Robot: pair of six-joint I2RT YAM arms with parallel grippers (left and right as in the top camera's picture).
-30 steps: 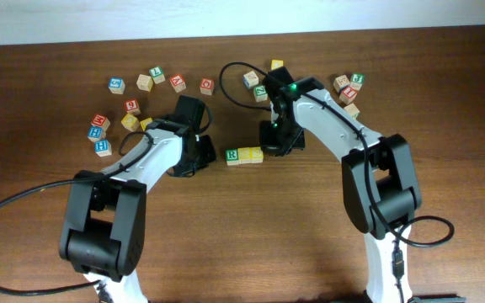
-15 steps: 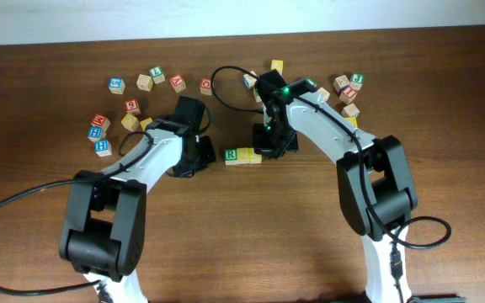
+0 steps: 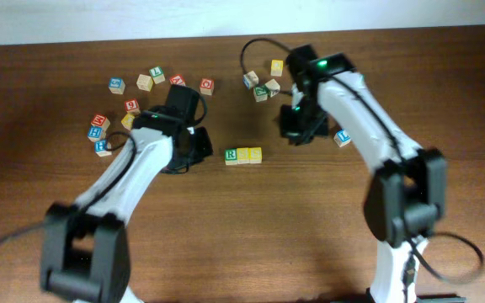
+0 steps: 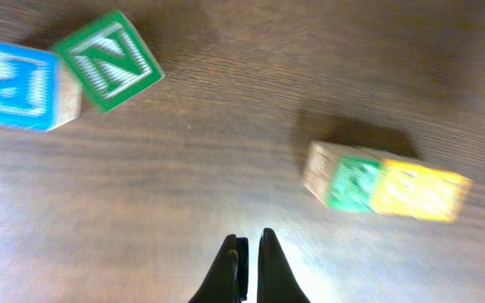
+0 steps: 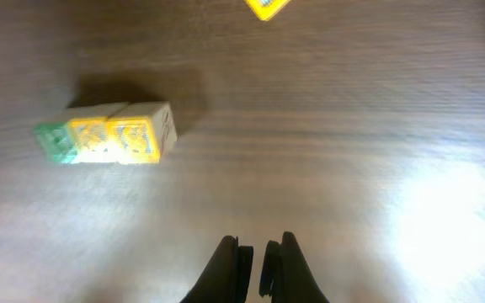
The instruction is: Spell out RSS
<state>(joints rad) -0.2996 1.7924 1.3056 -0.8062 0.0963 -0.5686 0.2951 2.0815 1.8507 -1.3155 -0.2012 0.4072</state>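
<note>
The three cubes lie in a touching row at the table's middle: the green R cube [image 3: 231,155] at the left, then two yellow cubes [image 3: 244,155] [image 3: 255,154]. The row also shows in the right wrist view [image 5: 108,139] and, blurred, in the left wrist view [image 4: 386,183]. My left gripper [image 3: 199,145] is shut and empty, just left of the row. My right gripper [image 3: 297,130] is above the table to the right of the row, with its jaws nearly together and nothing between them.
Several loose cubes lie at the back left [image 3: 112,109] and at the back middle [image 3: 263,84]. A blue-lettered cube [image 3: 342,137] lies beside the right arm. A blue P cube [image 4: 11,84] and a green N cube [image 4: 108,61] lie near the left gripper.
My right gripper has drawn away from the row's right end, back and to the right. The left arm has shifted slightly. The row has stayed in place.
</note>
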